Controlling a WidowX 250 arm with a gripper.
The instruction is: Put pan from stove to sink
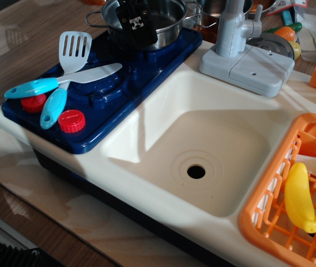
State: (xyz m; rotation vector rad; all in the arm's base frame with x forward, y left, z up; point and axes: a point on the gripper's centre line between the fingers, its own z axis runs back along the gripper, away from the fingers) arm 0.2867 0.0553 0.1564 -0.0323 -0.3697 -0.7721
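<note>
While the pan point(147, 25) sits on the rear burner of the stove point(119, 83), the claw point(137, 22) hangs over the pan's near rim, a black body with a white marker on its face. Its fingertips are hidden by that body and by the pan wall, so whether the claw is spread or pressed together cannot be told, and no grip on the rim can be confirmed.

The sink point(202, 150) lies to the right of the stove, with its drain hole point(196, 171) uncovered and nothing in the basin.

Hazards from this position, as judged from the layout:
- Rim grip: the pan wall is thin, polished steel. A pinch on one side is likely to let the pan tilt or slip out during lifting.
- Faucet point(233, 28): it stands just beside the pan, on the side toward the sink. A low or direct path risks a strike against it or against the pan's loop handle.
- Utensils: a spatula point(72, 55) and a knife point(63, 82) lie crossed on the front burner, near the pan. A dragged pan could sweep them off onto the tabletop point(13, 39).
- Dish rack point(291, 194): it borders the sink's far side, so an overshoot would land the pan on its edge.
</note>
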